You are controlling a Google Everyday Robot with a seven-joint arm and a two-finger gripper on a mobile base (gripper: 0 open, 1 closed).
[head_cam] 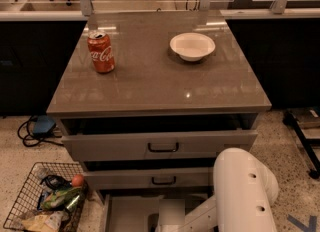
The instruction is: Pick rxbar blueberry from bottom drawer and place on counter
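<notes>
The bottom drawer [129, 210] is pulled open at the lower edge of the camera view, and a strip of its pale grey floor shows. My white arm [244, 190] reaches down from the right into it. My gripper [170, 218] sits low over the drawer floor at the frame's bottom edge. The rxbar blueberry is hidden from view. Above the drawers, the glossy grey-brown counter [155, 81] spreads wide.
A red cola can [101, 52] stands at the counter's back left and a white bowl [192, 46] at its back right. Two grey drawers with black handles [162, 147] sit partly open above the bottom one. A wire basket [44, 203] of litter stands on the floor at left.
</notes>
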